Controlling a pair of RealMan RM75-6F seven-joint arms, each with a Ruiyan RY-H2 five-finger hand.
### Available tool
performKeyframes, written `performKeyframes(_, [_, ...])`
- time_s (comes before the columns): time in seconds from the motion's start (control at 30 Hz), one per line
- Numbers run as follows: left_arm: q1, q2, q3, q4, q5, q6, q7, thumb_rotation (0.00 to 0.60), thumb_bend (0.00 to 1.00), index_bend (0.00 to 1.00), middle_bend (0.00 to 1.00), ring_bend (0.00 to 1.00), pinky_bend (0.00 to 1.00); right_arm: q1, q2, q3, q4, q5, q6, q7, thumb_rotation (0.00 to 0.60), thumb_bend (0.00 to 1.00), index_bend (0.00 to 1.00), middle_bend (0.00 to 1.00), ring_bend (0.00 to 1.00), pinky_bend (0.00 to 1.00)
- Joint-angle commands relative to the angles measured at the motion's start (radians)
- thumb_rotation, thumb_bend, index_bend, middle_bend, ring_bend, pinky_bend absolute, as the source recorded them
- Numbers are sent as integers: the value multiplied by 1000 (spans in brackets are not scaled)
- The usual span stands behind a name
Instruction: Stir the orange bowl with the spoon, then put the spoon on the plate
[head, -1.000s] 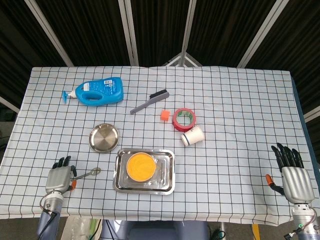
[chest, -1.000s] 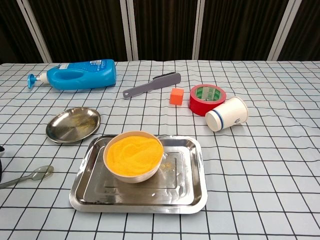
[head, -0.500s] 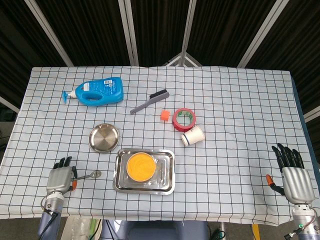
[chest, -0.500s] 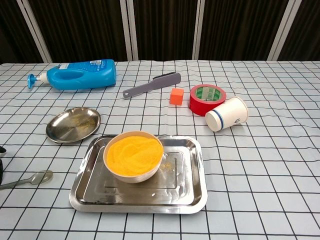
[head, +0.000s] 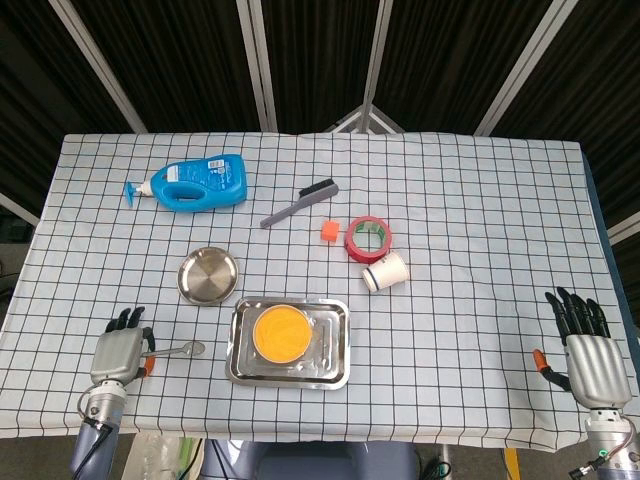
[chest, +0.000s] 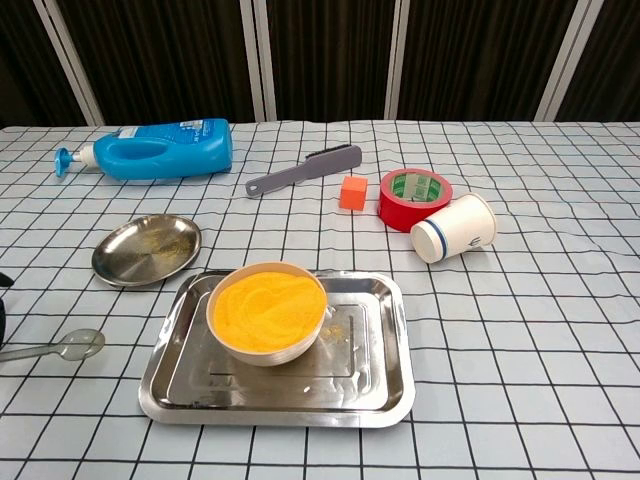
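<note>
Holding: left hand (head: 117, 354) at the near left table edge grips the spoon (head: 183, 349) by its handle.
Spoon: bowl end points right, low over the checked cloth, left of the tray (head: 335, 345).
Orange bowl (head: 281, 332): sits in the tray's left part, filled with orange grains.
Plate (head: 209, 275): steel, just behind the tray's left corner, apart from the spoon.
Right hand (head: 584, 349): near right corner, fingers spread, holding nothing.

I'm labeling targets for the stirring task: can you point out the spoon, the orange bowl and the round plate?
spoon (chest: 78, 344): chest view, on the spoon's bowl end.
orange bowl (chest: 267, 300): chest view, on the orange filling in the middle.
plate (head: 209, 275): head view, on the bare center of the round metal plate.
</note>
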Motion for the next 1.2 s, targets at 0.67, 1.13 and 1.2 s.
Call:
performKeyframes(0.67, [-217,83,-155,-291,-176,16,284,600,542,527,58,8,115,0,1,4,-2,5,-3,9,600,394,0,0,0,0])
performKeyframes(1.13, [-453,-117,-271,-232,-463,125,509,600,541,512,57,11,114,1,11,8,-4,17,-12,42,600,393,0,0,0,0])
performKeyframes(1.2, [-473,-139,-274,-221,-477,138,516,600,541,511,57,12,114,1,12,9,-4,18,-13,46,600,393,0,0,0,0])
